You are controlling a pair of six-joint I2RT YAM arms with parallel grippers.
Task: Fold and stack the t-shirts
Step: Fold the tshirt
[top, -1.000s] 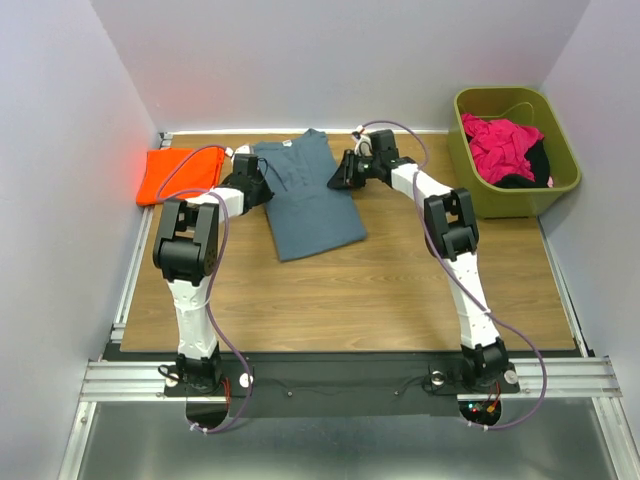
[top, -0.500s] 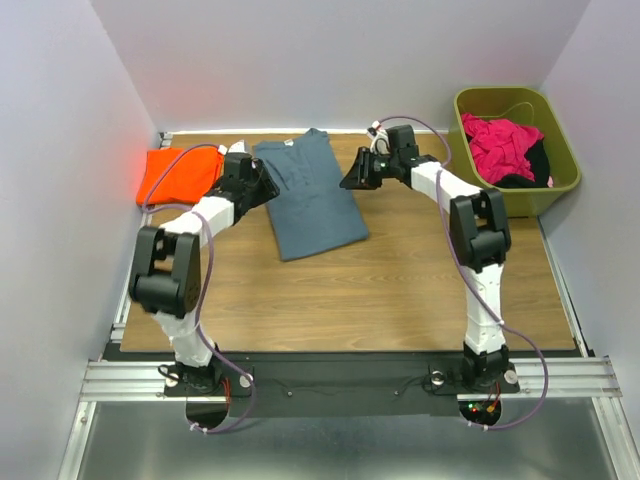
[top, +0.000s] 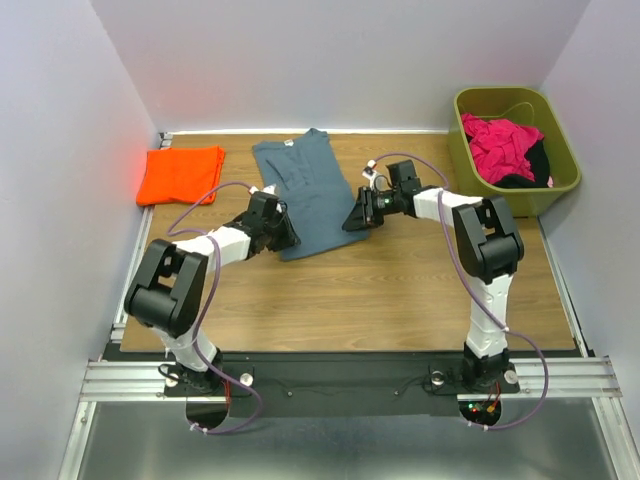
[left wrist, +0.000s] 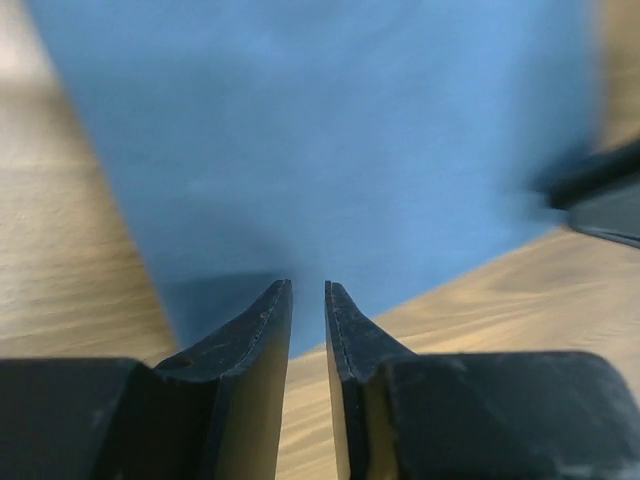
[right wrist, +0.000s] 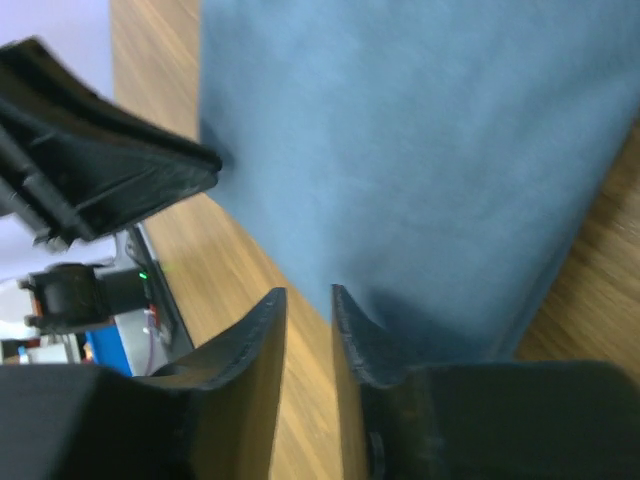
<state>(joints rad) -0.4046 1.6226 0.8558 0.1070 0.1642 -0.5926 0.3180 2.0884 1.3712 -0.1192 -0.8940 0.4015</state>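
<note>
Top view: slate blue-grey t-shirt [top: 305,195] flat on the far middle of the table [top: 400,290]; orange t-shirt [top: 180,173] folded at the far left; left gripper [top: 283,232] and right gripper [top: 352,222] low at the blue-grey shirt's near corners. Left wrist view: fingers [left wrist: 255,340] a narrow slit apart at the hem, no cloth seen between. Right wrist view: fingers [right wrist: 250,340] equally narrow, tips at the hem's edge.

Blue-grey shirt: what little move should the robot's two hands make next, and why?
Probably move both on to just beyond the near corners, pinching nothing yet: the left gripper and right gripper sit at the blue-grey shirt's near corners, jaws slightly apart, nothing held, and the shirt lies flat.
</note>
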